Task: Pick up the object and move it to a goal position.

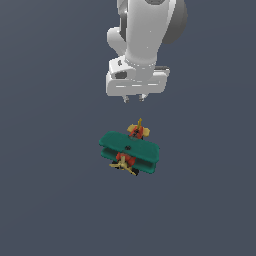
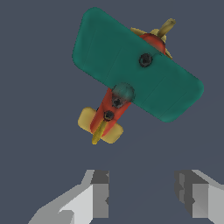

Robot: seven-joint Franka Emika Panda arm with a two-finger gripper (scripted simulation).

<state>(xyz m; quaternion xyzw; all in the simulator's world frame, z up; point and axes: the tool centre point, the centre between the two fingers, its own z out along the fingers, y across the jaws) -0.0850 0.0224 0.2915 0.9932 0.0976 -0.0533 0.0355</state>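
Toy biplane (image 1: 129,152) mid-surface, teal wings, red body, gripper (image 1: 134,98) hovers above it — fingers (image 2: 97,197) spread wide, holding nothing, apart from plane

The small toy biplane with teal-green wings and red body (image 1: 130,152) (image 2: 135,65) sits alone on the flat dark grey surface (image 1: 45,190), bare ground all around it. The white parallel-jaw gripper (image 1: 133,98) (image 2: 142,199) hangs apart from it, jaws spread, open air between them.
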